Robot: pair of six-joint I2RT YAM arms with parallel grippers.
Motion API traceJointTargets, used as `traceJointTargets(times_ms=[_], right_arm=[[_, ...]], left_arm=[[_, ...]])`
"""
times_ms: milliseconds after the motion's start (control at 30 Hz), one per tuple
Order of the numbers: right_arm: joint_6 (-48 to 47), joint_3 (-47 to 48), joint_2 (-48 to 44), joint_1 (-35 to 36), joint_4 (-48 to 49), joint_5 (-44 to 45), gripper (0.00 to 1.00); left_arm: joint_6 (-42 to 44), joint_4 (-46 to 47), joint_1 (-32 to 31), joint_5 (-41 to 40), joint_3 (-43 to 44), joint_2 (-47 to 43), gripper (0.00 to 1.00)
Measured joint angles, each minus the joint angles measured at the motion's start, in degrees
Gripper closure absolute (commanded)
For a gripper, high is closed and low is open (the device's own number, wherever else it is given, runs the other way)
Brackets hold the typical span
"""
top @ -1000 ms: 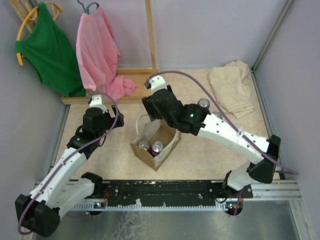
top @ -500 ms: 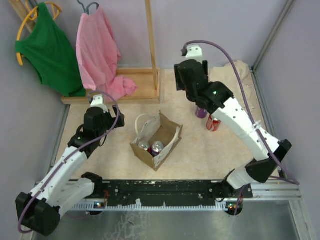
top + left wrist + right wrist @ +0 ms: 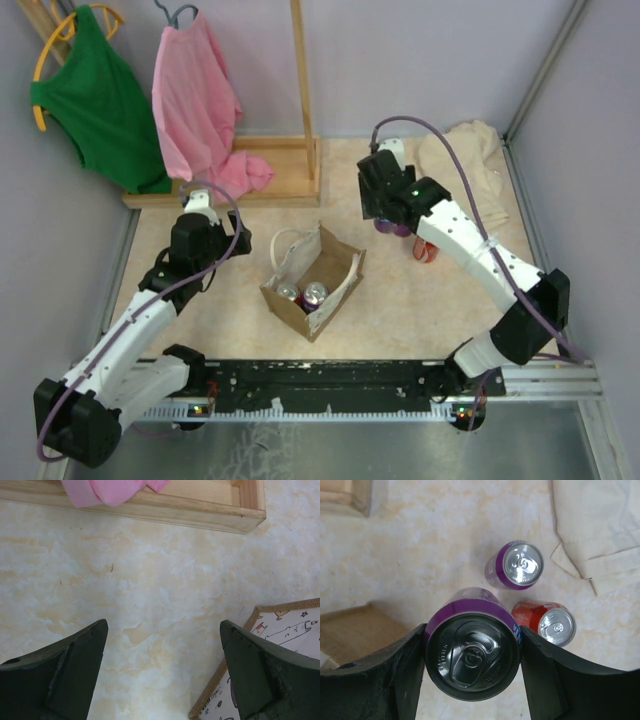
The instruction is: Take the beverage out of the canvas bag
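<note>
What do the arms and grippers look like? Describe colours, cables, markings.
The left arm and right arm have white shells, black joints and bases. A purple cable loops along each. A small green light glows on the right arm. The fingers are dark, thick and wedge-shaped.

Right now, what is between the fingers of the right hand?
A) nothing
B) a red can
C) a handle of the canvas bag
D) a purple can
D: the right wrist view shows the right hand closed on a purple can, seen top up, while a red can and a second purple can are on the table.
</note>
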Motion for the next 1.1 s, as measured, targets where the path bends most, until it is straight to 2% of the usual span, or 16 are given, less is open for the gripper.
traceJointTargets(times_ms=[233,533,1100], right_arm=[[2.3,-7.5,0.0,-0.1,0.9,-2.1,1.00],[4.5,-18.7,-0.2,-1.2,7.4,-4.7,1.00],[6.3,-30.3,-4.6,-1.7,16.5,-4.8,1.00]], left_arm=[[0.0,0.0,0.0,0.0,0.0,-0.2,0.00],[0.0,0.0,0.0,0.0,-0.4,-0.5,0.00],[0.0,-0.1,0.0,0.1,-0.4,-0.5,0.00]])
